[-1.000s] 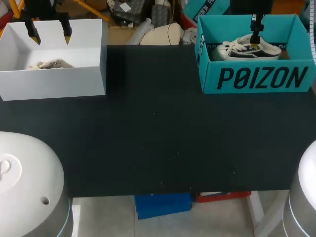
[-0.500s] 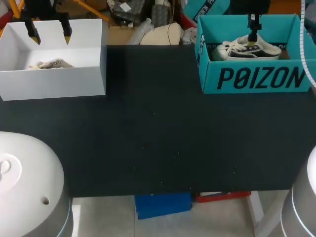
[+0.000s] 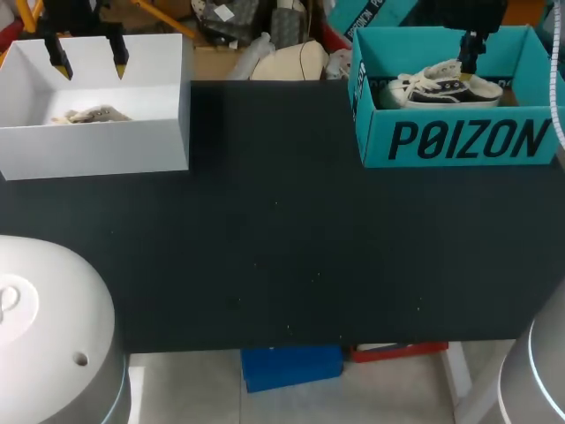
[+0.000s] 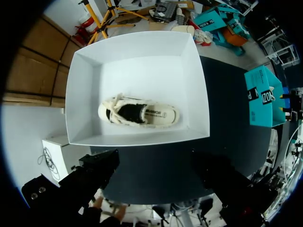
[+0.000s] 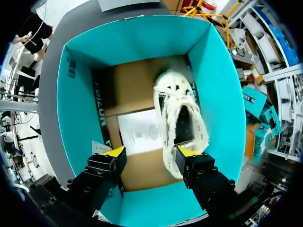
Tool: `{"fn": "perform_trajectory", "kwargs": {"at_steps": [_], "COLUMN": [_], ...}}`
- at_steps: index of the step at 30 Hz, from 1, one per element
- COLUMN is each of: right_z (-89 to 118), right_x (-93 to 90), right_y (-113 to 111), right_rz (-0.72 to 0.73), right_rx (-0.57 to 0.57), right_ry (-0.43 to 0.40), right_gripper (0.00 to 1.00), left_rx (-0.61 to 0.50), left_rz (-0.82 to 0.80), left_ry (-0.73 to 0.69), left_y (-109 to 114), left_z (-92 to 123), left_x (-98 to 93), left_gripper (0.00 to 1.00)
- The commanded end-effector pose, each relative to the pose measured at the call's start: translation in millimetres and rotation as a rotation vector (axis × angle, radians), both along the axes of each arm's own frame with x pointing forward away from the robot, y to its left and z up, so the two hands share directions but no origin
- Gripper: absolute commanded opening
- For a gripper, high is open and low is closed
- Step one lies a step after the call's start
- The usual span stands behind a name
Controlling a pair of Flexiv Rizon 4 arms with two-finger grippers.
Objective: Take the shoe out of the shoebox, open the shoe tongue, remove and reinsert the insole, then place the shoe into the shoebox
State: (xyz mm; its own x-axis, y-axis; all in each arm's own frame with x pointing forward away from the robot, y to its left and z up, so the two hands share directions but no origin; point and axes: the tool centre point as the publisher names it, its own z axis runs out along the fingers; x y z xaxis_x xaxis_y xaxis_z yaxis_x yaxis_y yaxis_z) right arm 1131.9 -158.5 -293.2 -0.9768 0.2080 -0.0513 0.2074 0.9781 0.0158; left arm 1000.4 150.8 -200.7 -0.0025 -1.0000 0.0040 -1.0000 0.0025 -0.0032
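Sneaker (image 3: 441,88) lies in the teal shoebox (image 3: 459,141), far right on the tabletop (image 3: 282,247), long axis left to right, just below the partly open right hand (image 5: 151,153); the released left hand (image 3: 89,64) hangs far left over a white box (image 3: 97,146).

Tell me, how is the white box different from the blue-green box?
The white box is plain outside; the blue-green box has big black letters on its front. The white box is white inside; the blue-green box has a brown cardboard floor. Both are open on top; the white box holds a cream shoe, the blue-green box a laced shoe.
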Motion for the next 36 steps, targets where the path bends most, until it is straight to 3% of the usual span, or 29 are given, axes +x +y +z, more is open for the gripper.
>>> {"fn": "perform_trajectory", "kwargs": {"at_steps": [1, 2, 4, 6, 7, 8, 10, 12, 14, 17, 19, 20, 24, 36], "right_z": [-21, -24, -29, -35, -38, -41, -46, -51, -57, -67, -70, -73, -82, -105], "right_x": [18.6, 19.8, 22.2, 24.6, 25.1, 25.8, 26.3, 26.1, 25.2, 25.3, 26.0, 26.8, 28.5, 28.1], "right_y": [3, 4, 6, 5, 4, 4, 3, 3, 3, -1, -2, -3, -4, -1], "right_rz": [0.004, 0.004, 0.01, 0.008, 0.009, 0.005, 0.002, -0.004, -0.008, -0.008, -0.016, -0.017, -0.018, -0.018], "right_rx": [0.0, -0.001, 0.004, 0.008, 0.006, 0.005, 0.007, 0.01, 0.01, 0.01, 0.015, 0.016, 0.019, 0.026], "right_ry": [0.065, 0.065, 0.063, 0.062, 0.067, 0.07, 0.076, 0.084, 0.096, 0.108, 0.113, 0.115, 0.13, 0.168], "right_gripper": [0.84, 0.85, 0.75, 0.75, 0.64, 0.58, 0.65, 0.64, 0.75, 0.68, 0.6, 0.5, 0.43, 0.43], "left_rx": [0.001, 0.001, 0.001, 0.001, 0.001, 0.001, 0.001, 0.001, 0.001, 0.001, 0.001, 0.001, 0.001, 0.001], "left_rz": [0.001, 0.001, 0.001, 0.001, 0.001, 0.001, 0.001, 0.001, 0.001, 0.001, 0.001, 0.001, 0.001, 0.001], "left_ry": [0.001, 0.001, 0.001, 0.001, 0.001, 0.001, 0.001, 0.001, 0.001, 0.001, 0.001, 0.001, 0.001, 0.001], "left_y": [0, 0, 0, 0, 0, 0, 0, 0, 0, 0, 0, 0, 0, 0], "left_z": [0, 0, 0, 0, 0, 0, 0, 0, 0, 0, 0, 0, 0, 0], "left_x": [-0.2, -0.2, -0.2, -0.2, -0.2, -0.2, -0.2, -0.2, -0.2, -0.2, -0.2, -0.2, -0.2, -0.2], "left_gripper": [1.0, 1.0, 1.0, 1.0, 1.0, 1.0, 1.0, 1.0, 1.0, 1.0, 1.0, 1.0, 1.0, 1.0]}}
